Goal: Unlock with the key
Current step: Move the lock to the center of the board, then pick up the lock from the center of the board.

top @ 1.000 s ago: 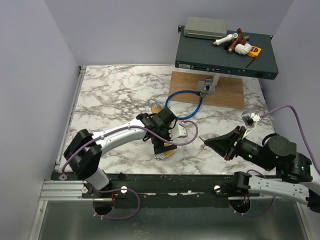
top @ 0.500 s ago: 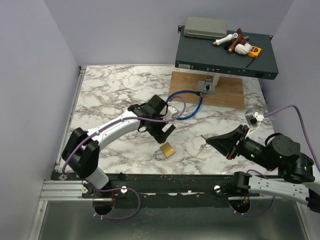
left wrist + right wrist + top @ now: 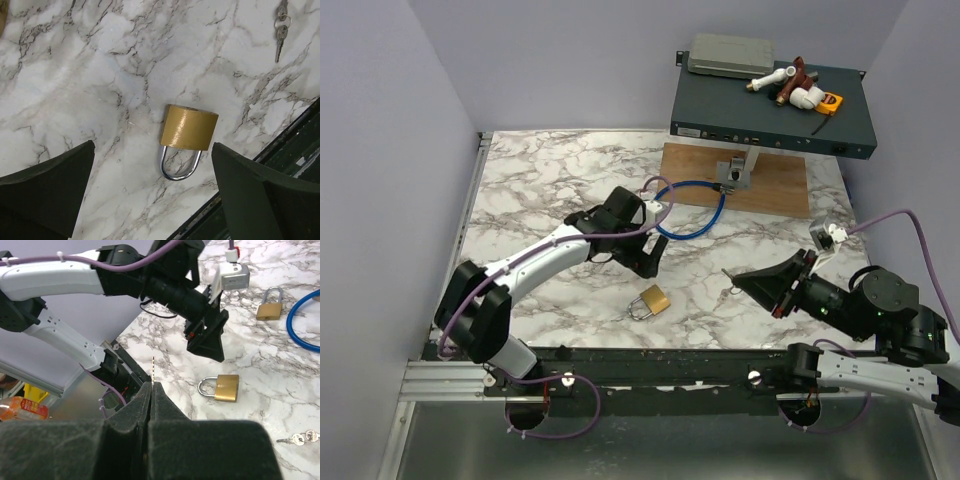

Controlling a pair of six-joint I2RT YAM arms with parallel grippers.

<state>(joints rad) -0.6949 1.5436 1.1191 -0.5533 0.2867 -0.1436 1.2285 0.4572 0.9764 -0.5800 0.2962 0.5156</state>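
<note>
A brass padlock with a silver shackle lies flat near the table's front edge. It also shows in the left wrist view and the right wrist view. My left gripper hovers open and empty behind it, and its jaws stand wide to either side of the shackle. My right gripper is shut on the key, whose thin toothed blade sticks out past the fingertips, right of the padlock. A second padlock lies farther back.
A loose pair of keys lies on the marble right of the padlock. A blue cable loop, a wooden board and a dark equipment box with pipe fittings stand at the back right. A black rail runs along the front edge.
My left gripper has stayed open, lifted a little and drawn back slightly from the near padlock. The padlock stays flat on the table. My right gripper has barely moved.
</note>
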